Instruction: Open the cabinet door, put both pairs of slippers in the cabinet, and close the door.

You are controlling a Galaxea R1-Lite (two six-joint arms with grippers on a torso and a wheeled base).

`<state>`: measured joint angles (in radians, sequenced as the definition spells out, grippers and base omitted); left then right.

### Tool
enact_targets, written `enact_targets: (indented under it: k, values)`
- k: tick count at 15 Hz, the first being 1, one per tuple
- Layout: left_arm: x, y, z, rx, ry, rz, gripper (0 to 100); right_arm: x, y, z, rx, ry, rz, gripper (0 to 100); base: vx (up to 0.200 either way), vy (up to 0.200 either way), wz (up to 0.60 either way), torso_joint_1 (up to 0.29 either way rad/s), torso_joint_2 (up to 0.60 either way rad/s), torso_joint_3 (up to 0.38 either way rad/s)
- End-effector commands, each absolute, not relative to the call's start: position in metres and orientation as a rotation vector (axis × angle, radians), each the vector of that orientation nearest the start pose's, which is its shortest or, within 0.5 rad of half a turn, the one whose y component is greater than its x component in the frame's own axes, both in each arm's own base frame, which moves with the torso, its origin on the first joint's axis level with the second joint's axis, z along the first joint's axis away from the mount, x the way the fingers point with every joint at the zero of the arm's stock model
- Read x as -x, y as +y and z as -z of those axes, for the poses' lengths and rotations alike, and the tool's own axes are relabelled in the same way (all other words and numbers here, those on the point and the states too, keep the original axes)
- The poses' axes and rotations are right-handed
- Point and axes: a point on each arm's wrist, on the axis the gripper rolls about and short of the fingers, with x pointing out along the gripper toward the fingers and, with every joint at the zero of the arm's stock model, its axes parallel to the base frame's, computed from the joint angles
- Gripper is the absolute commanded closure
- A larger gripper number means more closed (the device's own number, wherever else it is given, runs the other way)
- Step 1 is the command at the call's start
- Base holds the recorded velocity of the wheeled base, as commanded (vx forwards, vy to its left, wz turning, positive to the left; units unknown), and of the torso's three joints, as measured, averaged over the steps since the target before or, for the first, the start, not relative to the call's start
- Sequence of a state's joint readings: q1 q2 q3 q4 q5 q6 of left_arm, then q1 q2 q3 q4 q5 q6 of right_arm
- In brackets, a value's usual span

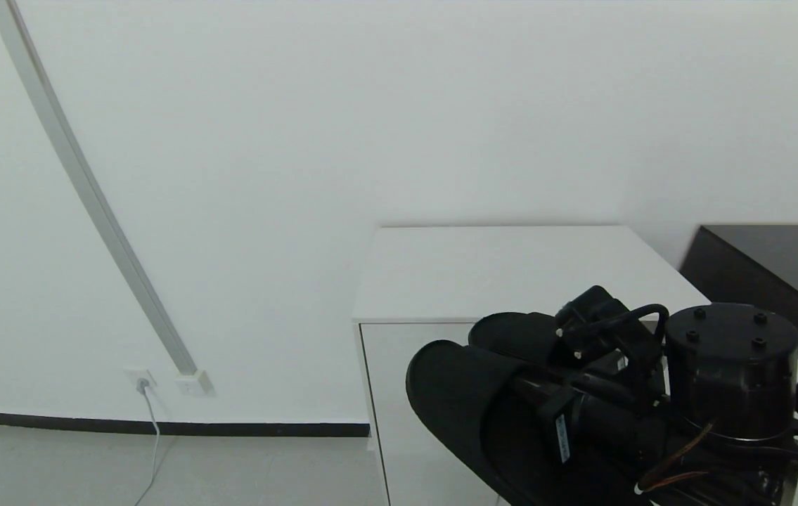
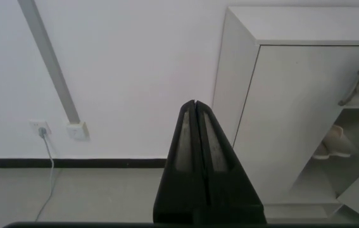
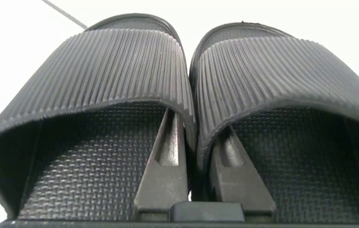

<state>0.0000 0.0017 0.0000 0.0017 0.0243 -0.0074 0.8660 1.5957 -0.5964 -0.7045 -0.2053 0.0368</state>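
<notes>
- Right gripper (image 3: 198,136): fingers (image 3: 166,158) nearly closed, one pushed inside each of the pair of black ribbed rubber slippers (image 3: 128,82), pinching their two adjoining strap walls between them
- In the head view the black slippers (image 1: 458,393) are held off the floor, side by side, in front of the white box-shaped cabinet (image 1: 497,270) and overlapping its front face
- Left gripper (image 2: 195,111): fingers pressed flat together, nothing between them; it points at the white wall just beside the cabinet's side panel (image 2: 233,95)
- Left wrist view: white door panel with a metal bar handle (image 2: 353,85); beside it the cabinet interior is exposed, shelves showing
- A pale slipper (image 2: 336,142) rests on an inner shelf; cannot tell whether it is one or a pair
- Wall: slanted grey trunking strip (image 1: 89,190), white socket (image 1: 140,379) with a white cable hanging to the floor
- Dark-topped bench (image 1: 778,260) stands beyond the cabinet's far side
</notes>
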Motion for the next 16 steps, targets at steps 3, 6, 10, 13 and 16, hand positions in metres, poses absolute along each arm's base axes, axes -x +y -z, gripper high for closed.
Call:
enact_targets:
  k: [3,6,10,13,16]
  values:
    - [0.0227,0.0006,-0.0754,0.008,0.003,-0.025,100,-0.1743,0.1982,-0.1624,0.119,0.276,-0.652,100,0.000,0.000,0.00,0.000,0.00,0.000]
    - [0.0226,0.0006,-0.0754,0.009,0.004,-0.025,100,-0.1747,0.1987,-0.1592,0.129,0.286,-0.653,100,0.000,0.000,0.00,0.000,0.00,0.000]
    - [0.0227,0.0006,-0.0754,0.009,0.003,-0.025,100,-0.1753,0.1994,-0.1599,0.122,0.275,-0.653,100,0.000,0.000,0.00,0.000,0.00,0.000]
    - [0.0227,0.0006,-0.0754,0.009,0.003,-0.025,100,-0.1755,0.1996,-0.1595,0.123,0.276,-0.653,100,0.000,0.000,0.00,0.000,0.00,0.000]
    - [0.0227,0.0006,-0.0754,0.009,0.003,-0.026,100,-0.1755,0.1995,-0.1595,0.125,0.275,-0.651,100,0.000,0.000,0.00,0.000,0.00,0.000]
